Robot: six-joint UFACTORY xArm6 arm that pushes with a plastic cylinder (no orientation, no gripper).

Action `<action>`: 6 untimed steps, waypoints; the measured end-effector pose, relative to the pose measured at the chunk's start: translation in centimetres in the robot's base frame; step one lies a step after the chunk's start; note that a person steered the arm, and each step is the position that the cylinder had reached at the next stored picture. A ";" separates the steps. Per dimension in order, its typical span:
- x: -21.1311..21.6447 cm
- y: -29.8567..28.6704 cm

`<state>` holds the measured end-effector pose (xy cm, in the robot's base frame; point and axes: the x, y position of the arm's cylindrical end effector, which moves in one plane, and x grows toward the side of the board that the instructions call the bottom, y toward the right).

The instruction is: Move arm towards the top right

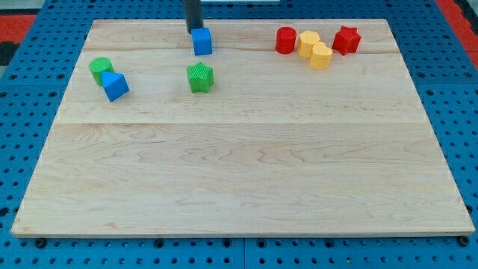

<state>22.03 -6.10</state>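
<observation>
1. The counter (pixel 239 179) is a pale wooden board; its middle and whole bottom half carry no blocks, and all blocks sit in the top third.
2. My tip (pixel 194 30), a plain rod end with no parts to spread or close, touches the top edge of the blue cube (pixel 202 41), near the counter's top edge.
3. No writing is legible.
4. To the view's right: red cylinder (pixel 285 40), two touching yellow blocks (pixel 315 49), red star (pixel 346 39), clustered together.
5. Left: green cylinder (pixel 101 69) touching a second blue block (pixel 115 86); green star (pixel 200 78) below the cube.
</observation>
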 end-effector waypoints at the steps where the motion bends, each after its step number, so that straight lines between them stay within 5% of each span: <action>1: -0.1 5.1; 6: -2.9 21.6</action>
